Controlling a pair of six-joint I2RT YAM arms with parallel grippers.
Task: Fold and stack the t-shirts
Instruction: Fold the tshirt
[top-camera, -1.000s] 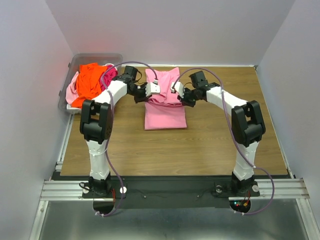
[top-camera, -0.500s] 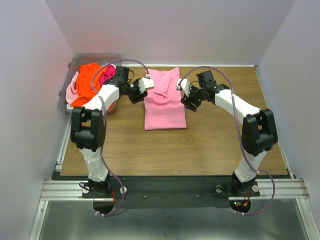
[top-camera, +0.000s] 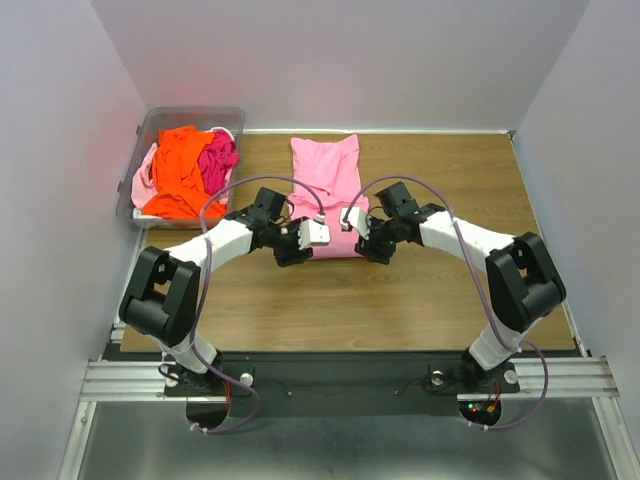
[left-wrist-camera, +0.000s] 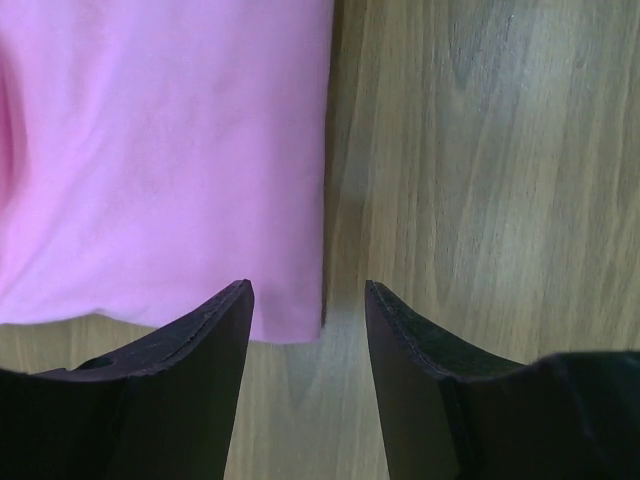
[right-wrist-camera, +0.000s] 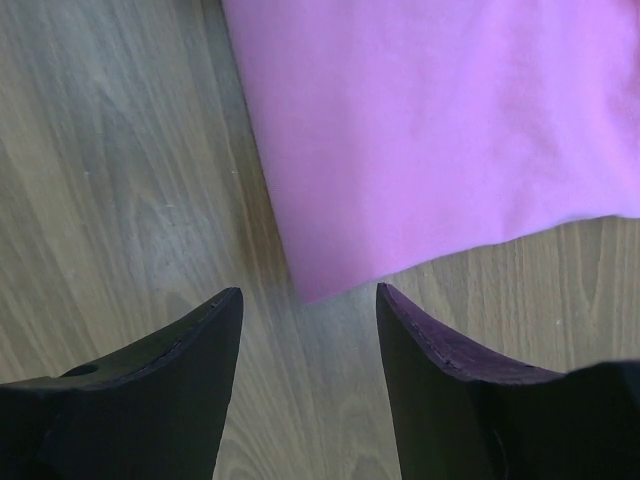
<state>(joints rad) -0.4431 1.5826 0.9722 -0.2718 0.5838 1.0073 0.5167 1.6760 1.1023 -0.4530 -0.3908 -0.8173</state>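
Lit brightly and evenly from overhead in the top view, with only faint, soft shadows under the arms (top-camera: 228, 238) on the table (top-camera: 420, 300) and a small red glow at the rim of the bin (top-camera: 190, 113). Sharp on wood grain and shirt (left-wrist-camera: 160, 150) in both wrist views, with a thin soft shadow along the cloth edge. Underexposed to near-black on the fingers (left-wrist-camera: 185, 400), slightly blurred at their outlines.
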